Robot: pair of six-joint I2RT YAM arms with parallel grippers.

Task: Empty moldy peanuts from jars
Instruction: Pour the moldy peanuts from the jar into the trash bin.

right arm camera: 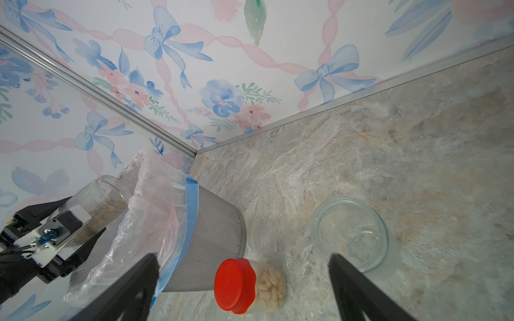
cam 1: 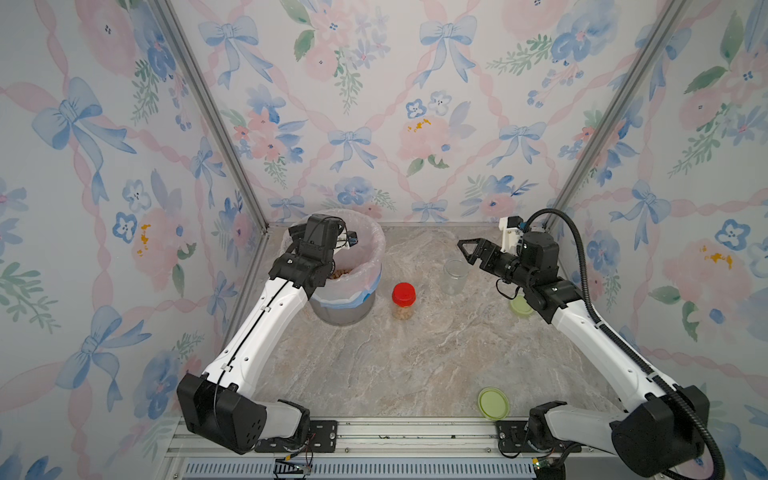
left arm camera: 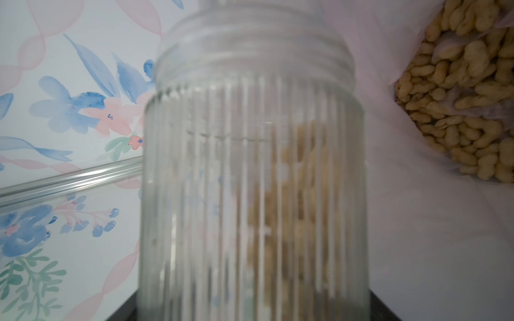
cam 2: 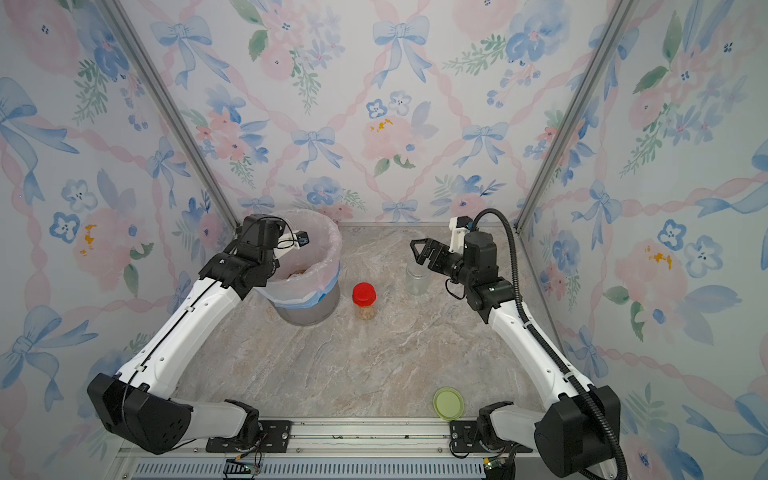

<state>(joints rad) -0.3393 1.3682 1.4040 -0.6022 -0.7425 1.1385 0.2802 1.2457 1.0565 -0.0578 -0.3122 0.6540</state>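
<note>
Shows the left gripper [right arm camera: 83, 216] clenched around a lidless ribbed jar [left arm camera: 250, 180], tipped mouth-first over the rim of a bag-lined grey bin [cam 1: 345, 309], with moldy peanuts [left arm camera: 459, 97] heaped in the liner and a blurred tan mass inside the glass, probably more of them. Places a red-lidded jar [cam 1: 403, 301] of peanuts upright just beside the bin, an empty open jar [cam 1: 455, 276] farther out on that same side, and the right gripper [cam 1: 466, 252] near it, fingers spread wide and grasping nothing. Adds a pale green lid [cam 1: 493, 403] well away from the bin at the near table [cam 1: 415, 365] edge, and a second green lid [cam 1: 519, 308] partly hidden beneath the right arm.
</note>
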